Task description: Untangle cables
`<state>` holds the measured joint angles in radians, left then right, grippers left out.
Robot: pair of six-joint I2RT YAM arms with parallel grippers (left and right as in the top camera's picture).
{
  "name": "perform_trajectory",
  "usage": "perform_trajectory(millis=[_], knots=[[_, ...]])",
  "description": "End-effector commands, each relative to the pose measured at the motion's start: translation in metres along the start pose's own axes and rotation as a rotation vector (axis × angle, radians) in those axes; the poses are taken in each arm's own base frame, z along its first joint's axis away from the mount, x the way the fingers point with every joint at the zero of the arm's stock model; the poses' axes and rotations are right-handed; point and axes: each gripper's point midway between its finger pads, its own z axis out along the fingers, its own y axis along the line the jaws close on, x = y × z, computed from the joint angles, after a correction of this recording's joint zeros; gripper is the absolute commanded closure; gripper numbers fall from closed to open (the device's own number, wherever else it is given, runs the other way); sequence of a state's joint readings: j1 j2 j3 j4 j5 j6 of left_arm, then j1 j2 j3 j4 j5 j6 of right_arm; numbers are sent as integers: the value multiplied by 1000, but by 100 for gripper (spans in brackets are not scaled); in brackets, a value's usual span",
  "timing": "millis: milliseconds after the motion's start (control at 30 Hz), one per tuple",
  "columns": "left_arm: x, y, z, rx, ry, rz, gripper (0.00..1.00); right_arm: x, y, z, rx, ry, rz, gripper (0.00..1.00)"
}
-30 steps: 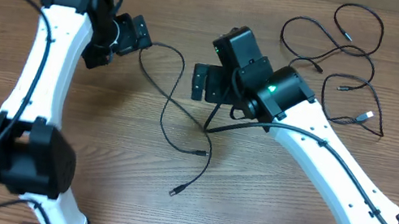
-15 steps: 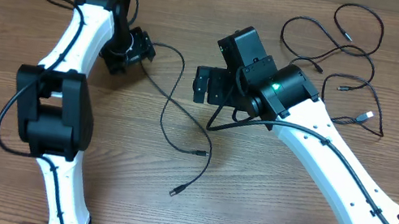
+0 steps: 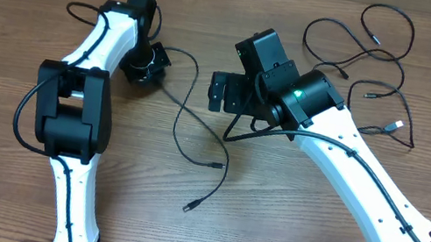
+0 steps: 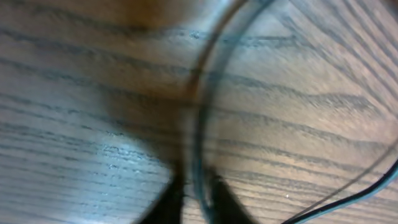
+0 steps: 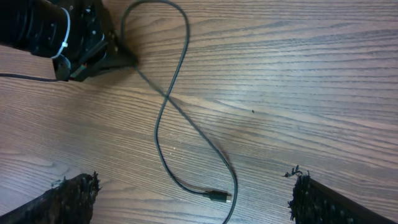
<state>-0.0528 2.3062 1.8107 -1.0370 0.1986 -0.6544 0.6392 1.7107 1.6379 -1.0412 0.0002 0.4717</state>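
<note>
Between the closed tips of the left tool point(image 4: 194, 198) runs one cable point(image 4: 198, 124); the right tool point(image 3: 221, 92) stands open. A hard pull could slip this thinly pinched strand free.

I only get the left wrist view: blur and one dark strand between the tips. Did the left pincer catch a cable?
Observer: Yes, the right wrist view shows the left pincer shut on the middle cable.
Operator: Are its ends free?
Observer: Both plug ends lie loose on the table.
Operator: And the other arm?
Observer: The right pincer is open, holding nothing.
</note>
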Motion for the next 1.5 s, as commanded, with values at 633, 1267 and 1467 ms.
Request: perform_trajectory(millis=[633, 1267, 1467], knots=[[94, -58, -112, 16, 15, 374, 96, -36, -93, -7, 34, -4, 283, 0], [205, -114, -155, 185, 44, 830, 96, -55, -83, -26, -315, 46, 385, 0], [222, -123, -157, 251, 91, 876, 96, -56, -67, -27, -363, 77, 505, 0]])
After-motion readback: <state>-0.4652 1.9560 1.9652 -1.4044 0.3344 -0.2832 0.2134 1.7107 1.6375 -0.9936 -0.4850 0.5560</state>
